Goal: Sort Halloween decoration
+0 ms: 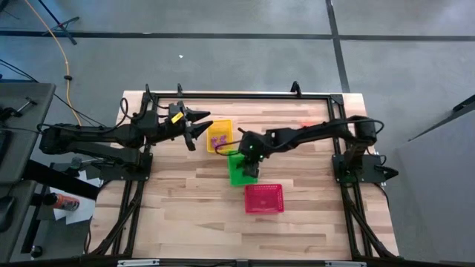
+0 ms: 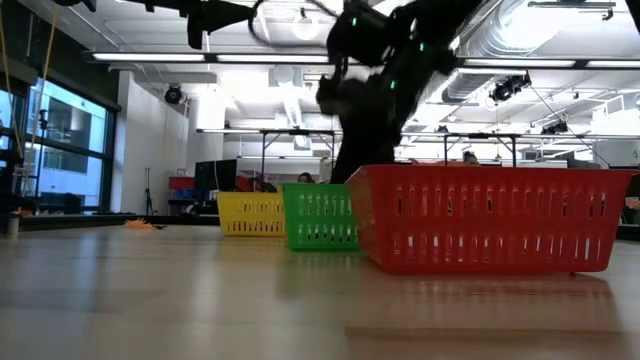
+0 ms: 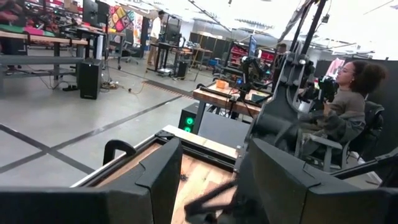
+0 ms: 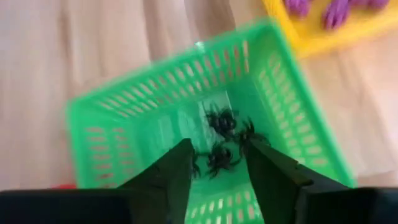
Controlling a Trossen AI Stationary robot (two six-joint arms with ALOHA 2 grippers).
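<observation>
My right gripper (image 4: 216, 163) hangs above the green basket (image 4: 155, 106), its 2 fingers parted with a narrow gap, and they hold nothing. Under them, on the floor of this basket, lie several small black spiders (image 4: 222, 140), close together. The green basket (image 1: 239, 169) stands near the middle of the desk (image 1: 185, 193). The red basket (image 1: 263, 198) stands just beside it, closer to the front edge. There is nothing inside the red one. The yellow basket (image 1: 219, 136) stands on the other side, closer to the far edge, and purple trinkets (image 4: 333, 11) lie in it. My left gripper (image 1: 202, 121) waits in the air beside the yellow basket, toward the desk's left edge, with its fingers spread and empty.
</observation>
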